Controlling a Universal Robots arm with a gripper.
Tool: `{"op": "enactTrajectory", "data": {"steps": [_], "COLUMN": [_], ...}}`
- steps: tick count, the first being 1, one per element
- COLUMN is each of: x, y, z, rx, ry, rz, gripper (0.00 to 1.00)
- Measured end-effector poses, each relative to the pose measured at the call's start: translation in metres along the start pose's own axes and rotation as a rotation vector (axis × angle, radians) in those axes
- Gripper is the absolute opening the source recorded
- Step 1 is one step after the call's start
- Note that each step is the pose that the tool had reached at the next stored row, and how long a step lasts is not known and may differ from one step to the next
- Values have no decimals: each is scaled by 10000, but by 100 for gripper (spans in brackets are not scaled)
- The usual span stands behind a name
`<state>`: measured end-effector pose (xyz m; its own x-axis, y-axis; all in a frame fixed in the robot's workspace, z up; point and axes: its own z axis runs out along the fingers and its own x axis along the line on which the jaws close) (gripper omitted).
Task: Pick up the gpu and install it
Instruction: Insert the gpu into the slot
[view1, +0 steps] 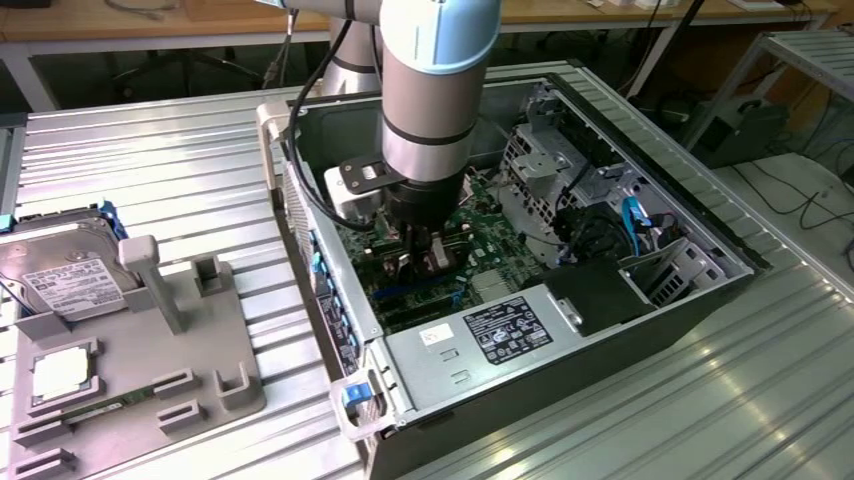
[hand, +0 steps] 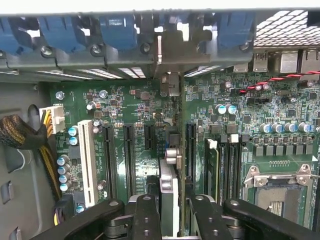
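Green motherboard (hand: 150, 125) below: gpu (hand: 169, 185) held edge-on over its slots.
Gripper (hand: 170, 210) pinches the card at six o'clock, inside the case (view1: 694, 215); seating it likely needs straight alignment with a slot.

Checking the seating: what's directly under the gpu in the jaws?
Under the gpu, held edge-on in the jaws, lies the green motherboard with black expansion slots on either side. The card and jaws cover what lies directly beneath.

Ribbed bare-metal table (view1: 160, 170), glossy green motherboard (hand: 135, 107), matt black plastic hand (hand: 169, 215).
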<state>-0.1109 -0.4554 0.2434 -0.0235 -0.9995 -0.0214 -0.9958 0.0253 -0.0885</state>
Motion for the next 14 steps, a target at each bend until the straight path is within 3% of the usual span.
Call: {"op": "enactTrajectory", "data": {"steps": [14], "x": [1], "y": [4], "z": [54], "rx": [-10], "ry": [0], "rz": [0], "gripper": [28]}}
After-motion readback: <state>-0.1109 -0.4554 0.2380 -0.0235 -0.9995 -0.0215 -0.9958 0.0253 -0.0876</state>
